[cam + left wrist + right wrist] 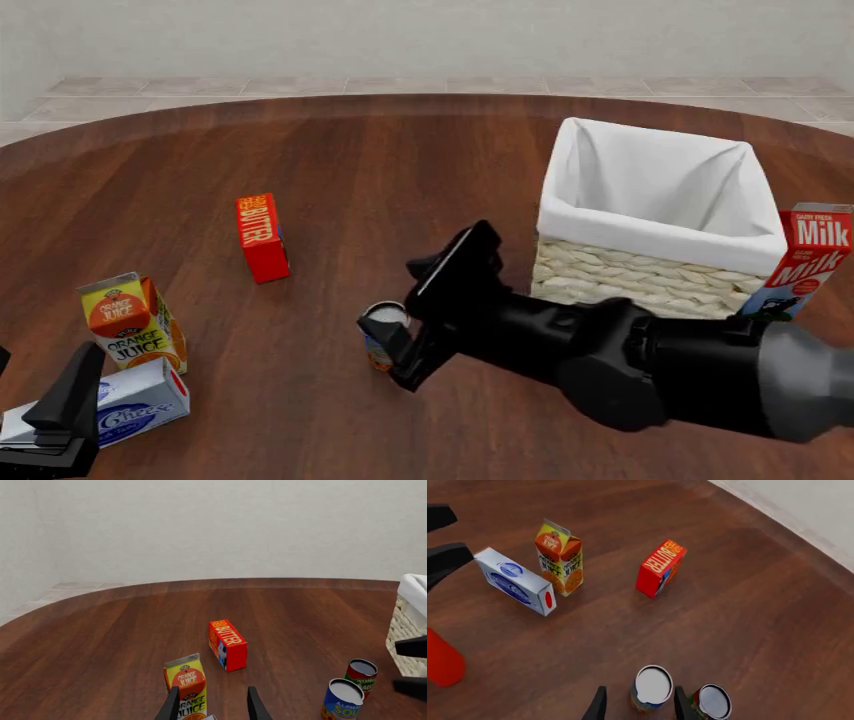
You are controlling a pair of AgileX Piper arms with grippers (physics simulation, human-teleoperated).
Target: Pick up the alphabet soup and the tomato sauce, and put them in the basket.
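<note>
right gripper (636, 705) straddles alphabet soup (652, 687); tomato sauce (361, 677) hidden in front view

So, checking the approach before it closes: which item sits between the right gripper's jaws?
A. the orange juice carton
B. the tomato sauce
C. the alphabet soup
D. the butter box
C: in the right wrist view the open right gripper straddles the alphabet soup, with the tomato sauce just outside.
</note>
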